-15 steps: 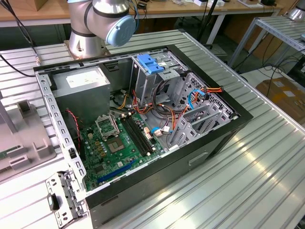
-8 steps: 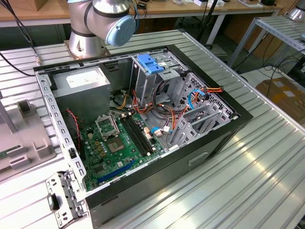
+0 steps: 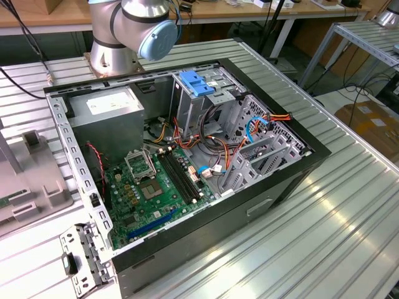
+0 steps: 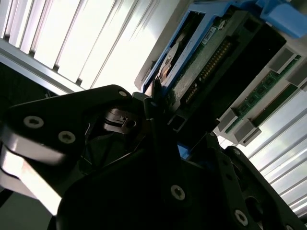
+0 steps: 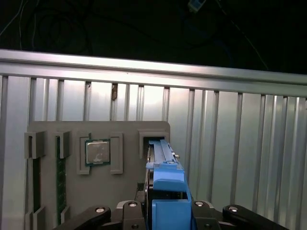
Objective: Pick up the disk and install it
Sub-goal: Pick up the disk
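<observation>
The disk stands on edge in a slot of a grey parts holder, its blue side rail uppermost. My gripper straddles it, one black finger pressed against each flat side. In the second wrist view the disk shows its circuit board and connector between the same dark fingers of the gripper. The open computer case lies on the slatted table, with a drive cage and blue latch at its far end.
The holder also carries a processor chip and memory sticks, and shows at the exterior view's left. Inside the case sit a grey power supply, the motherboard and loose cables. The arm's base stands behind the case.
</observation>
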{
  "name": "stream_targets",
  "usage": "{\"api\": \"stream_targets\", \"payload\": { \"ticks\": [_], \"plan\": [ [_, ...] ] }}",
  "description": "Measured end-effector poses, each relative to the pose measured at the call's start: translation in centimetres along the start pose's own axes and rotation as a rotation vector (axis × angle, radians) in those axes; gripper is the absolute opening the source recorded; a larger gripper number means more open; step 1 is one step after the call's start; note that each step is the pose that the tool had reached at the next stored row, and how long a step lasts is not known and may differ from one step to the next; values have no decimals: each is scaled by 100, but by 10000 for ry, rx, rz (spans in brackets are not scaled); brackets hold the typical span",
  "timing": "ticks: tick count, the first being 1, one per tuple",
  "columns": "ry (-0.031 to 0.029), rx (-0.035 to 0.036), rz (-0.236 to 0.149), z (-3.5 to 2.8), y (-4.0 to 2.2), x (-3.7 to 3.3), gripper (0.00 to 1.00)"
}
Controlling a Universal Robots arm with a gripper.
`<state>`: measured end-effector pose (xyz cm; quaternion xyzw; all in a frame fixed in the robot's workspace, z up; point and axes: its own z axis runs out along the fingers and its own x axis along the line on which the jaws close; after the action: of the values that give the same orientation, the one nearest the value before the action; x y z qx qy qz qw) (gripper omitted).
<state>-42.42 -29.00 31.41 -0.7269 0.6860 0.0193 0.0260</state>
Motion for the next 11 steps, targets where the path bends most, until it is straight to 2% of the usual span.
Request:
{"api": "stream_targets", "payload": {
  "ticks": [11],
  "plan": [
    [-46, 3, 0, -94, -1, -6, 36]
  ]
}}
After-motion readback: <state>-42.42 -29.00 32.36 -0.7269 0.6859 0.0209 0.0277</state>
